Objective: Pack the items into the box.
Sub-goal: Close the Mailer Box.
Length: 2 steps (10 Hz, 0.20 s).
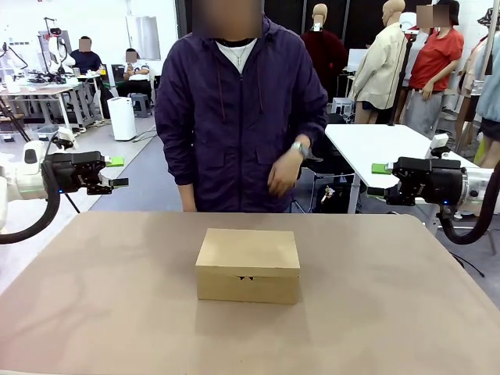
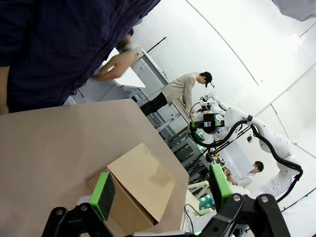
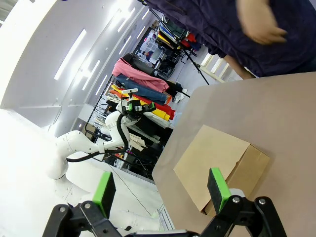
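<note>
Standing at far side of table (image 1: 94, 297), person (image 1: 234, 117) w/ one hand (image 1: 283, 173) raised at waist. Box (image 1: 248, 264) sits mid-table, lid shut. Left gripper (image 1: 117, 178) & right gripper (image 1: 375, 180) hover off the sides, both jaws spread wide, empty.

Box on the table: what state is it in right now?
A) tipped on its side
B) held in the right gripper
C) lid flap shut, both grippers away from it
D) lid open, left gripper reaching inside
C: the box sits upright with its lid flat, while the left gripper and right gripper hang open out at the sides.
</note>
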### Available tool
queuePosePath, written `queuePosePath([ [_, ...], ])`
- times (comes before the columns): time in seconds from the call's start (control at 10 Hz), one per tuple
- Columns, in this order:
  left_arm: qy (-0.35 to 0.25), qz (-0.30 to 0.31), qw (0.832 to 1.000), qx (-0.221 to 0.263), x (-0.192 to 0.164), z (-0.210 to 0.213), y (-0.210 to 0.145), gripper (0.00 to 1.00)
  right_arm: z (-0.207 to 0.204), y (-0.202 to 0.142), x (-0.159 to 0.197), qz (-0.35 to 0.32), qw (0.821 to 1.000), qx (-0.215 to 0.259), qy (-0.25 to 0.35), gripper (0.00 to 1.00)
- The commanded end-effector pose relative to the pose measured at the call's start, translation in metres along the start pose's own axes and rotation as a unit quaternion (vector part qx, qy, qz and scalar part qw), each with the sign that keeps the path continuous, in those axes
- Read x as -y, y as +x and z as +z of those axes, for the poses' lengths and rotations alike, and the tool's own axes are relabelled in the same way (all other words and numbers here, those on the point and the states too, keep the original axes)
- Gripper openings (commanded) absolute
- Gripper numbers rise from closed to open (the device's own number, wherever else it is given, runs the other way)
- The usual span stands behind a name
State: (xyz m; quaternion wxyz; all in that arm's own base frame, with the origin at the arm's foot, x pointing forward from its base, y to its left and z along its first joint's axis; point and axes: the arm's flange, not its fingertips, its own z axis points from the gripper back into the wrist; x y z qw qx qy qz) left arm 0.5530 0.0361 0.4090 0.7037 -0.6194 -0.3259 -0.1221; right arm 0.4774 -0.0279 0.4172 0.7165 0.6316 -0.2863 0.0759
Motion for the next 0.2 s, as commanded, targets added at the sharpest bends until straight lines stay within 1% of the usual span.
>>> queuePosePath([
  [0.0, 0.003, -0.002, 1.0, -0.003, 0.003, 0.0018, -0.0001, 1.0, -0.003, 0.0029, -0.0038, 0.004, 1.0, 0.003, 0.0, 1.0],
  [0.1, 0.003, -0.002, 1.0, -0.003, 0.003, 0.0018, -0.0001, 1.0, -0.003, 0.0029, -0.0038, 0.004, 1.0, 0.003, 0.0, 1.0],
])
